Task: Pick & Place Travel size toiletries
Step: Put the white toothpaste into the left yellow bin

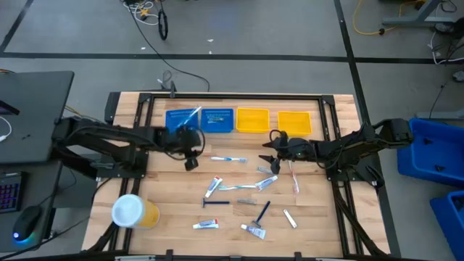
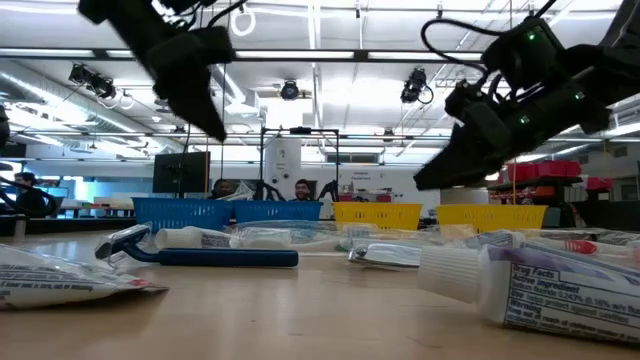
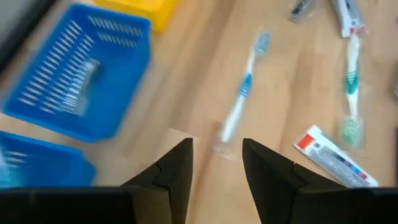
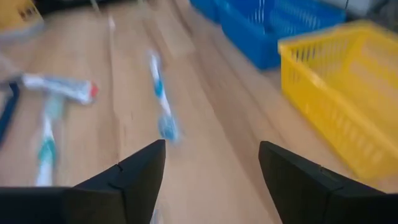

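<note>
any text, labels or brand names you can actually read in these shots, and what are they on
Only one can be read for certain.
Toothpaste tube, nearest the low camera: lines of dark print on its white body, headed "Drug Facts".
Packet at the low view's near left: faint print, unreadable.
Red-ended toothpaste tube in the left wrist view: coloured marks, too blurred.
Blue trays and yellow trays: no lettering visible.

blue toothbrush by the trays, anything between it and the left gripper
Only bare wood. In the left wrist view the blue toothbrush lies just beyond the open, empty left gripper, with nothing between; the high view agrees.
</note>
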